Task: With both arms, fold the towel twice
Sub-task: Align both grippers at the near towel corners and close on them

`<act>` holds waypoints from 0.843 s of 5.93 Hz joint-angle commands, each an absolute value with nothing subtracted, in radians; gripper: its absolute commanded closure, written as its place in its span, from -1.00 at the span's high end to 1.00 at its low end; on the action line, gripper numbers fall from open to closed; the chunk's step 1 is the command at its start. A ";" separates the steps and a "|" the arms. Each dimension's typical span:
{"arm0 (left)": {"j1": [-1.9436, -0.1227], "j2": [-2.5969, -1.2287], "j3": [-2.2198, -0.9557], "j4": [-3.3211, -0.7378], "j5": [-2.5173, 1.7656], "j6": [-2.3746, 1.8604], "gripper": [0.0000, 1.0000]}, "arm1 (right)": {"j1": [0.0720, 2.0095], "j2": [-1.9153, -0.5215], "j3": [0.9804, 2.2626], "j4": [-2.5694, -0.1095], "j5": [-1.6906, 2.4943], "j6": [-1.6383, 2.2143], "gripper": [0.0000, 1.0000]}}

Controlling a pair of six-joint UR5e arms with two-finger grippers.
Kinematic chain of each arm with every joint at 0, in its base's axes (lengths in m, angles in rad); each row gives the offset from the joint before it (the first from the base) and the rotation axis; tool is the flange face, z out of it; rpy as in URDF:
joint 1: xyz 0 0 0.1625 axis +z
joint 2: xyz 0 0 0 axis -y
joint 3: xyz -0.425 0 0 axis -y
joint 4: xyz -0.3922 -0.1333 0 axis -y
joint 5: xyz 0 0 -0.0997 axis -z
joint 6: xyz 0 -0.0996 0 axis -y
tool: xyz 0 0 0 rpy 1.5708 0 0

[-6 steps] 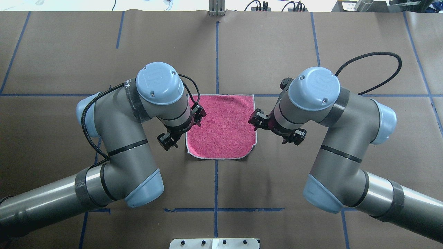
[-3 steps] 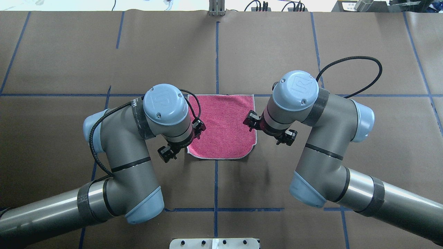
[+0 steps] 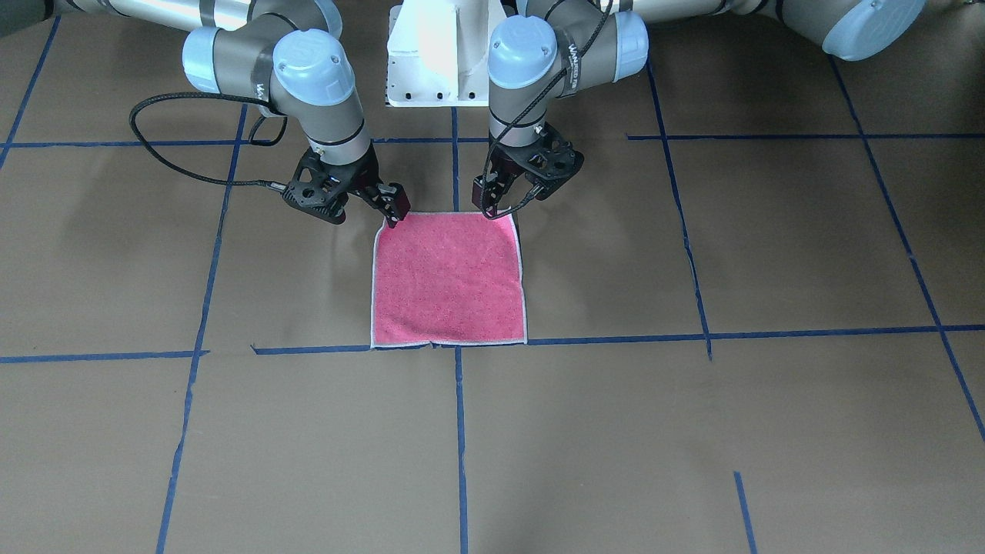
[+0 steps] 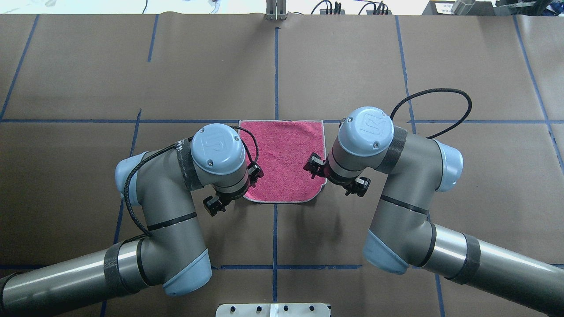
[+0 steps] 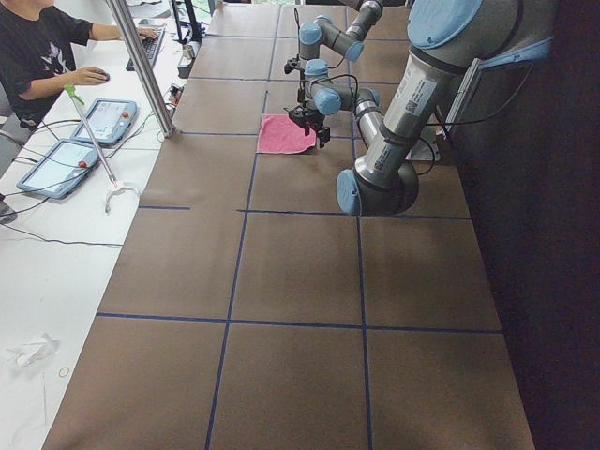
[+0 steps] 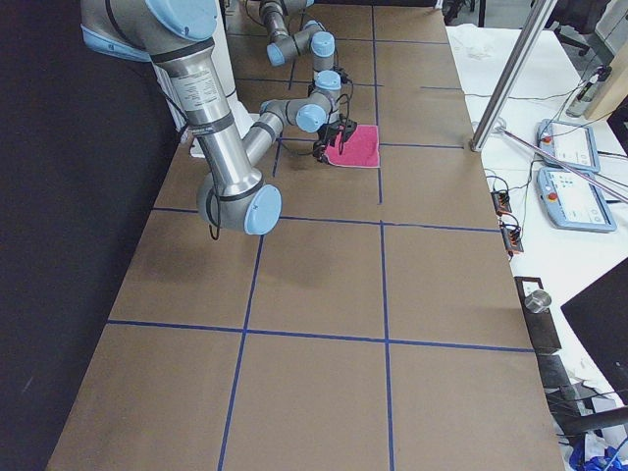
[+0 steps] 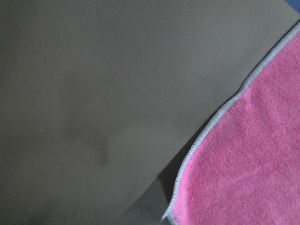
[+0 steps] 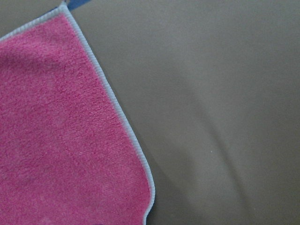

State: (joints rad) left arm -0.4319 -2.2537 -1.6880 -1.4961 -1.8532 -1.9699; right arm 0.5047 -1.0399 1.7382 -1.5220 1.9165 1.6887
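- Towel [image 3: 450,281]: lies spread flat on the table [image 3: 769,254], pink face up, with the whitish border visible along its edges.
- Towel position: it sits astride the blue centre tape [image 3: 459,431]. The edge farthest from the robot lies along a cross line of tape.
- Left arm [image 4: 167,207] and right arm [image 4: 405,176]: both elbows are bent inward. The wrists point down over the towel's near edge, one at each near corner.
- Left gripper [image 3: 509,198]: the fingers are spread wide and hold nothing. One red-padded fingertip stands at the near corner on the robot's left. The other fingertip is off the cloth, over bare table.
- Right gripper [image 3: 362,209]: the fingers are spread wide and hold nothing. One red-padded fingertip stands at the near corner on the robot's right. The other fingertip is over bare table.
- Contact: it cannot be told whether either fingertip touches the cloth.
- Left wrist view: the towel fills the lower right. Its border runs diagonally, with a dark shadow beside it.
- Right wrist view: the towel fills the left part. Its border runs from top left to bottom centre.
- Cable [image 4: 440,90]: a black loop arches from the right wrist, beside the right arm.
- Base [image 3: 439,54]: white, between the two arms, behind the towel.
- Person [image 5: 37,47]: seated at a white desk beside the table, hands at a keyboard and mouse. Two pendants [image 5: 54,169] lie on the desk.
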 commanded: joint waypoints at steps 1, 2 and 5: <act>-0.428 -2.253 -1.668 -1.502 -1.851 -1.950 1.00 | 0.500 -1.040 1.692 -1.462 1.916 1.695 1.00; -0.428 -2.252 -1.660 -1.503 -1.852 -1.918 1.00 | 0.499 -1.040 1.690 -1.463 1.916 1.695 1.00; -0.423 -2.253 -1.608 -1.590 -1.852 -1.885 1.00 | 0.494 -1.043 1.700 -1.463 1.917 1.703 1.00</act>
